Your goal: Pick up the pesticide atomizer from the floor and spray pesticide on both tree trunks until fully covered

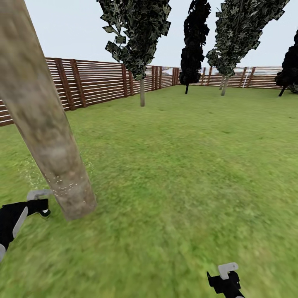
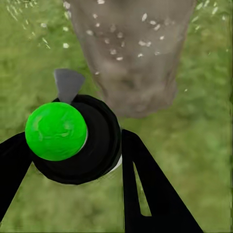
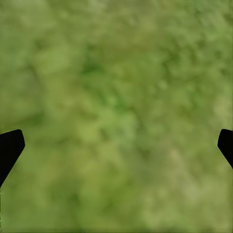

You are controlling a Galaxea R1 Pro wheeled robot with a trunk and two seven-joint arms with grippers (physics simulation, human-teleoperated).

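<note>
Left gripper (image 2: pixel 73 160) pinches small black atomizer bottle (image 2: pixel 85 141), green-lit top, centre-left of wrist frame. Just beyond: pale grey-brown mottled tree trunk (image 1: pixel 45 124), whitish specks, left of head frame. Right gripper (image 3: pixel 116 145) spread wide over blurry green grass (image 3: pixel 121 97).

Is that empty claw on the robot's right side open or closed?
Open. In the right wrist view the right gripper has its black fingertips at opposite edges, with blurry green grass between them.
</note>
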